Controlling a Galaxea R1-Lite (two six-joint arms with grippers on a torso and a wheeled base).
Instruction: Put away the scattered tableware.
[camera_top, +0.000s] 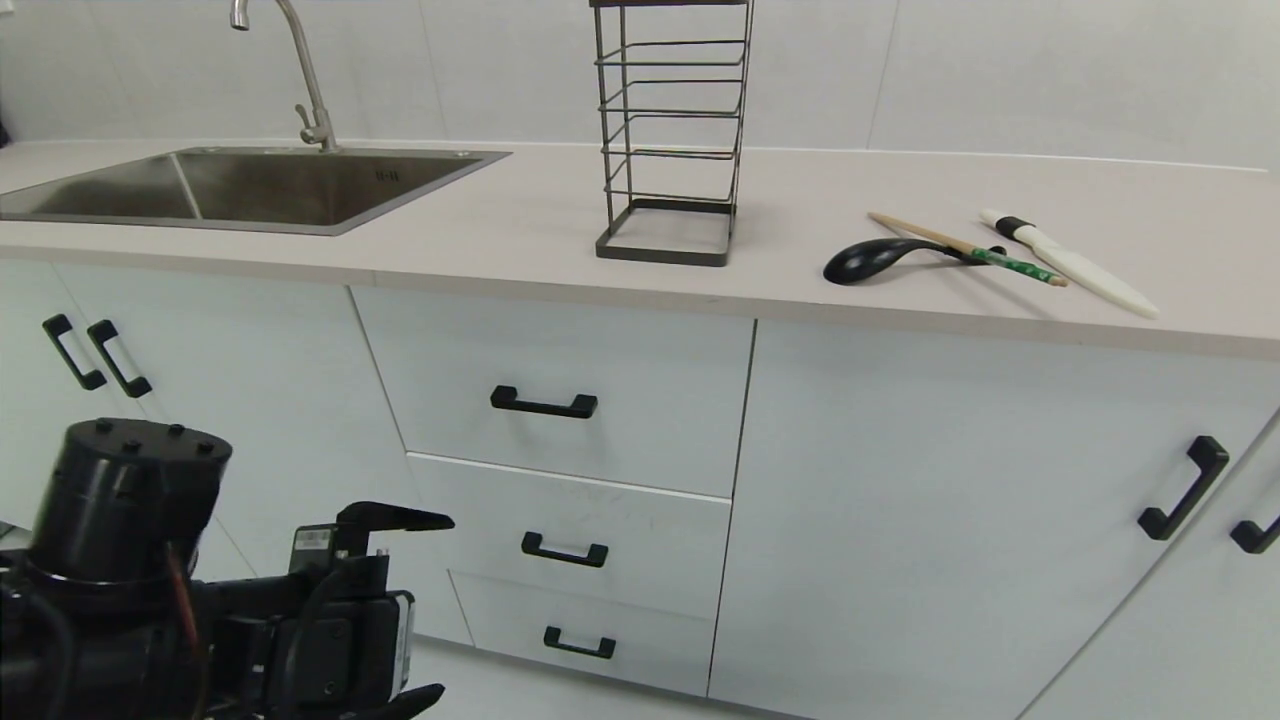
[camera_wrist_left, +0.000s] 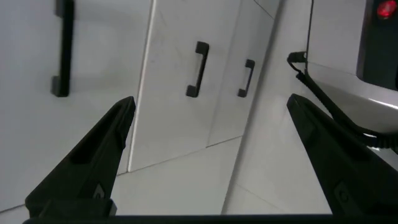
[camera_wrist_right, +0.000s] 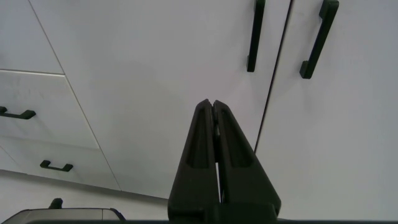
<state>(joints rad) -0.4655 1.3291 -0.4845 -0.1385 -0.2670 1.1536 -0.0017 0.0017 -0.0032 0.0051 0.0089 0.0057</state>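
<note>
Left tool (camera_wrist_left: 208, 149): spread wide, gripping nothing, low before cabinet doors (camera_wrist_left: 180, 118). Right tool (camera_wrist_right: 213, 109): pinched together, nothing between, also facing cabinet doors.

Tableware lies on desk (camera_top: 480, 225), toward 2 o'clock from left tool in head view: black spoon (camera_top: 872, 260), chopsticks (camera_top: 960, 245) crossing its handle, white knife (camera_top: 1080, 265) just beside at 3 o'clock. Wire rack (camera_top: 672, 140) stands at 9 o'clock of spoon.

Judgement: all light, stiff, smooth, likely slippery; chopsticks may roll. Take spoon at handle neck, knife at banded handle end.
</note>
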